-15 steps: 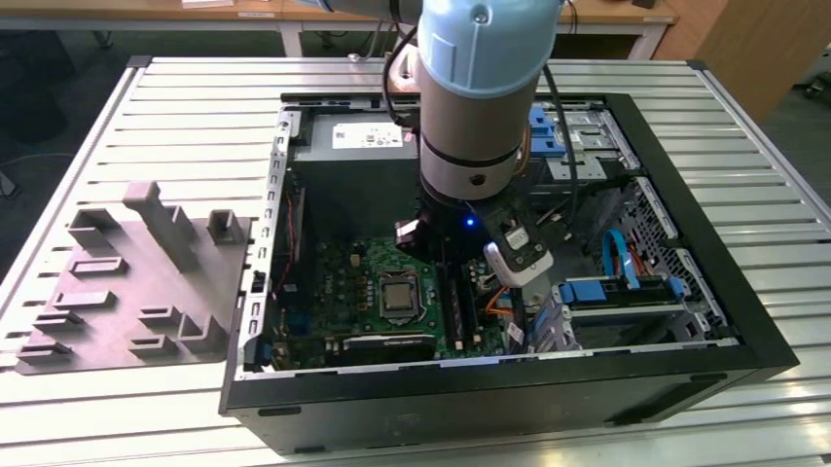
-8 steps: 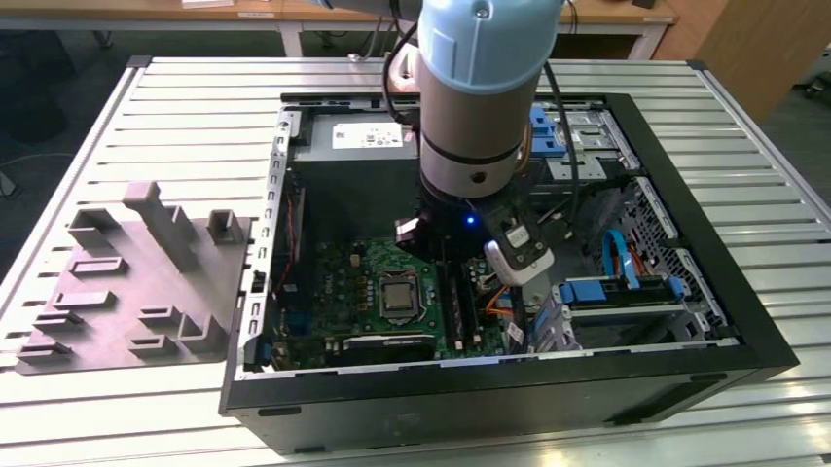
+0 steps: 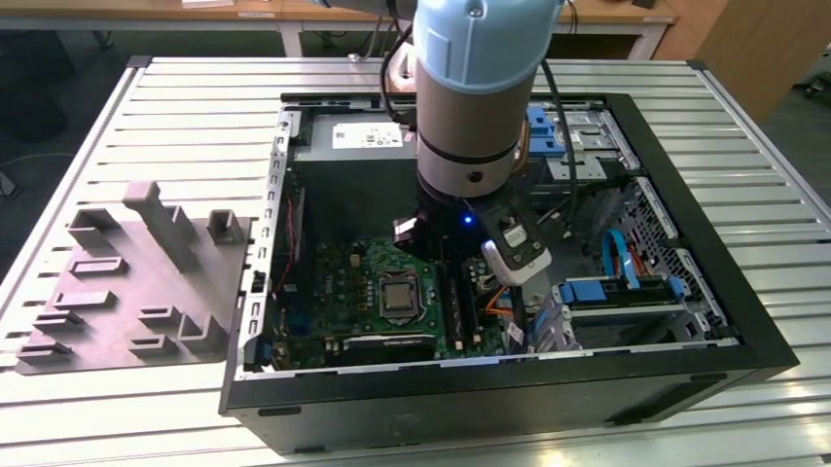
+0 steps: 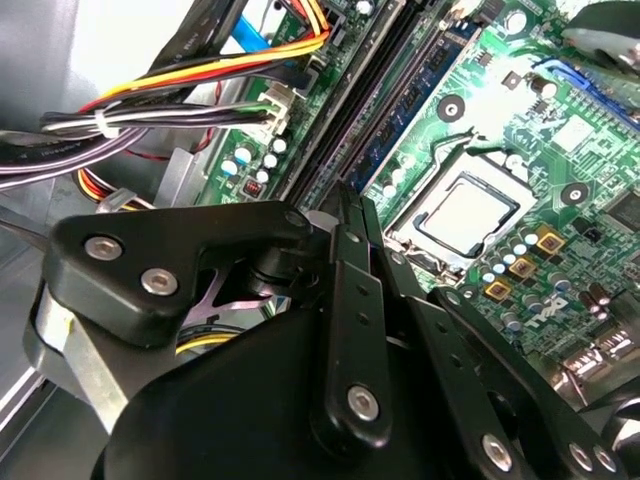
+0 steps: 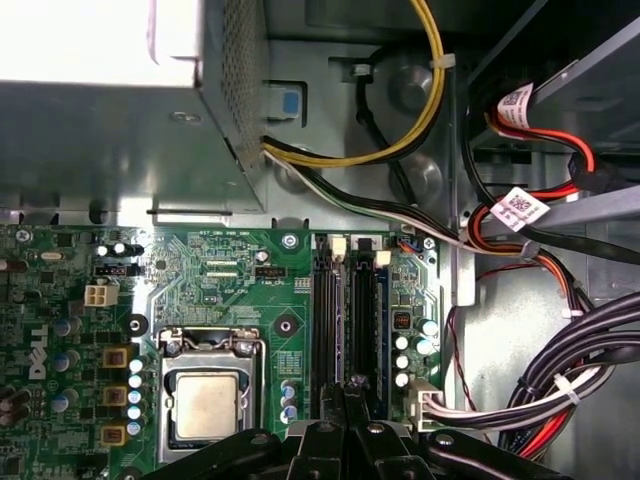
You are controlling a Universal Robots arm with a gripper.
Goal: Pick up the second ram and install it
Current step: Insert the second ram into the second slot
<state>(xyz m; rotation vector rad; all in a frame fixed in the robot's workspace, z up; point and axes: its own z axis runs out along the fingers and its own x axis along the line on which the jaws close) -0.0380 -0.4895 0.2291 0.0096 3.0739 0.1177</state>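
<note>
Jaws of the gripper (image 5: 347,388) sit drawn together, gripping nothing I can make out — tips low over the motherboard (image 5: 240,275). The second ram (image 4: 418,108) seems seated upright in that board — just beside them.

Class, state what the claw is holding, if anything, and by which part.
It cannot be told: the claw hangs close over the memory slots, and its own body hides any hold.

You're in a robotics lab or workshop: an open computer case (image 3: 520,401) lies on a slatted metal bench (image 3: 195,126), its motherboard (image 5: 230,280) just beneath the fingers (image 5: 330,405), a grey fixture tray (image 3: 130,292) well apart from them, wooden desks (image 3: 610,19) beyond.
</note>
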